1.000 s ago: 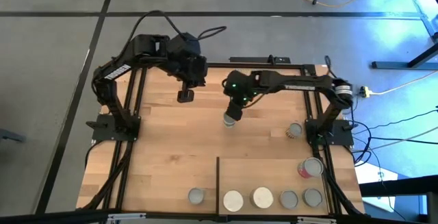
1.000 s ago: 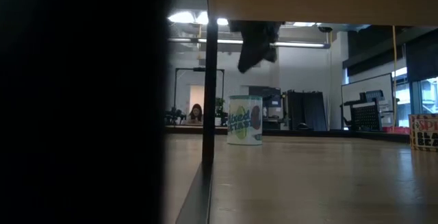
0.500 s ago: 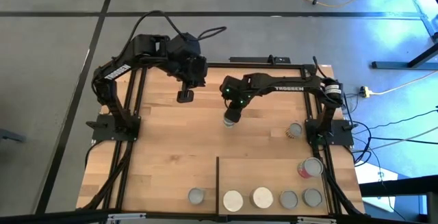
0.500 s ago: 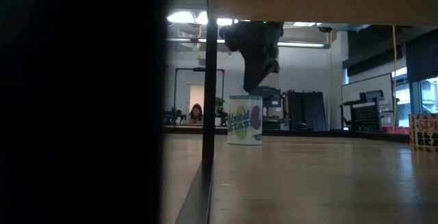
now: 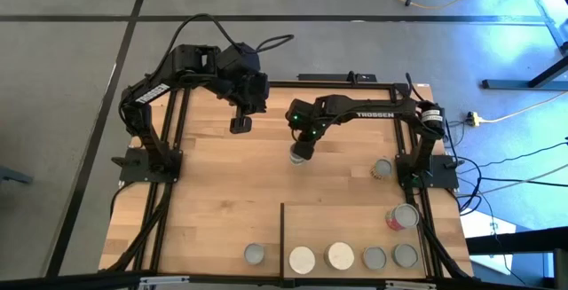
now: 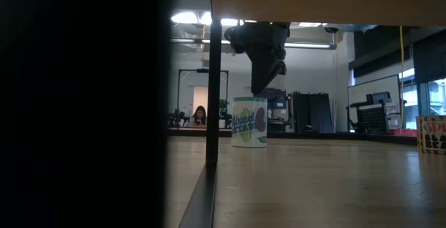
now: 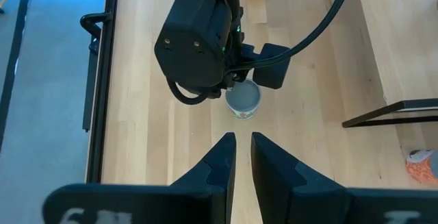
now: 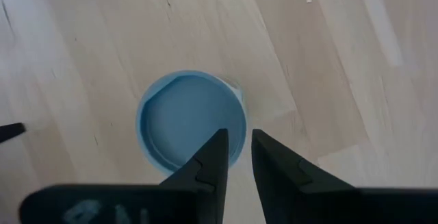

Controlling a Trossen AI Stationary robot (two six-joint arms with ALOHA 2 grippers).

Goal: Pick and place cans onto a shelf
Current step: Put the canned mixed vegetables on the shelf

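A small can [image 5: 297, 158] with a blue-grey top [image 8: 188, 118] and a green-lettered label [image 6: 249, 123] stands upright on the tabletop, in the middle toward the far side. My right gripper [image 5: 302, 151] hangs right over it, pointing steeply down, its fingers [image 8: 236, 145] shut to a narrow slit above the top's rim. The left gripper [image 5: 240, 125] waits high over the far left, fingers [image 7: 241, 142] also shut to a slit, holding nothing. The shelf [image 5: 355, 223] lies at the near right with several cans along its near edge. My right gripper's shut fingertips [image 6: 259, 88] stand directly over the can's top near its rim [image 8: 233, 125], coming from above. I cannot tell whether they touch it. The can stays upright on the table.
On the shelf a can with a red-pink label [image 5: 402, 216] stands upright near the right edge. One can [image 5: 382, 168] stands on the table by the right arm's base; another [image 5: 255, 254] stands left of the shelf's black strip [image 5: 282, 232]. Bare wood lies at the left.
My right gripper has come down toward the can and tipped to point more steeply downward, and is still moving just above its top. The can has not moved.
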